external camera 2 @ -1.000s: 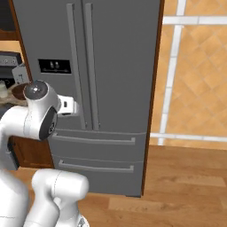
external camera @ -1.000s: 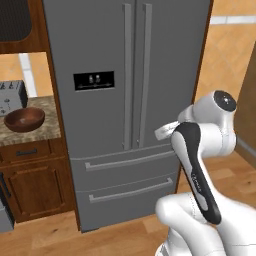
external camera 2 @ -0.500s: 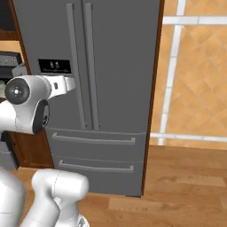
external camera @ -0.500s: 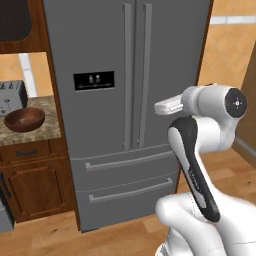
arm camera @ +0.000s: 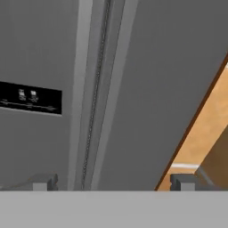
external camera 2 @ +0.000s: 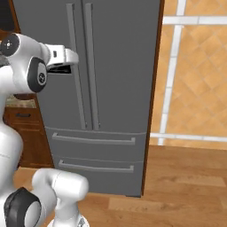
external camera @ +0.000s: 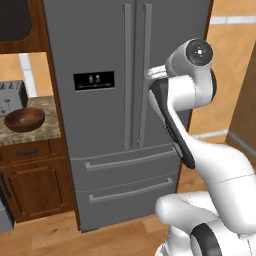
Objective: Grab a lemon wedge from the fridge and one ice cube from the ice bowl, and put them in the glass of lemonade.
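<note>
You're swinging the gripper [arm camera: 113, 181] up toward the fridge [external camera: 100, 45] handles, fingers spread wide and empty; both doors are staying closed.

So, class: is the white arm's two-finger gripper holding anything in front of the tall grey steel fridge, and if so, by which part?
Nothing is held. The two-finger gripper is open and empty, facing the closed doors of the tall grey steel fridge without touching its long vertical handles.

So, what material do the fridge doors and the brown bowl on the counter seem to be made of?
The fridge looks like brushed grey steel: a flat, matte metallic tone with matching long handles. The ice bowl looks like glossy reddish-brown wood or glazed ceramic; its rim catches light, but the render leaves the choice open.
</note>
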You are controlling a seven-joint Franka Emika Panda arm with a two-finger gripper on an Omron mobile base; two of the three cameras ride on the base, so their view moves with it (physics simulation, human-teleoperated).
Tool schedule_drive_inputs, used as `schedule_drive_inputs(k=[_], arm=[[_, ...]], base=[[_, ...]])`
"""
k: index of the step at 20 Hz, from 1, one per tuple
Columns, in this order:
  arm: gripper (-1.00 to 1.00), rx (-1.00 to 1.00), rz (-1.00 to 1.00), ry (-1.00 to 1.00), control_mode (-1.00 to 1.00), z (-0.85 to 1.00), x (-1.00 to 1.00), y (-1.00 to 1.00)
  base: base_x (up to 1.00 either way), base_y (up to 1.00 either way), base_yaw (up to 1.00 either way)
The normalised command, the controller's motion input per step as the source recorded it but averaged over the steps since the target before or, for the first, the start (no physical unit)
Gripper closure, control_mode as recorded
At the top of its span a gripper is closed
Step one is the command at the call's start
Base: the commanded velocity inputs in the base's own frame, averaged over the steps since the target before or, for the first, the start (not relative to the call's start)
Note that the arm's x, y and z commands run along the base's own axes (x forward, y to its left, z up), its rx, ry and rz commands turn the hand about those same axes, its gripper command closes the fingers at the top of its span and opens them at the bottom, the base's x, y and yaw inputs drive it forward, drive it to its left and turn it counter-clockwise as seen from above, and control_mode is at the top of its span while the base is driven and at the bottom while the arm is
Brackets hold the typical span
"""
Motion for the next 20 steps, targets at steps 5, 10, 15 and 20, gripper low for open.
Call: schedule_drive_inputs(k=[5, 10, 15, 20], arm=[[-1.0, 0.12, -0.03, 0.33, -1.0, -0.13, 0.4, -0.28], [-1.0, 0.22, 0.02, 0.11, -1.0, -0.8, 0.26, -0.06], [-1.0, 0.06, 0.01, 0.01, -1.0, -0.42, 0.62, 0.0], [-1.0, -0.02, 0.0, 0.04, -1.0, 0.01, 0.98, 0.0]], base=[[0.0, 0.0, 0.0], [0.0, 0.0, 0.0], [0.0, 0.0, 0.0], [0.0, 0.0, 0.0]])
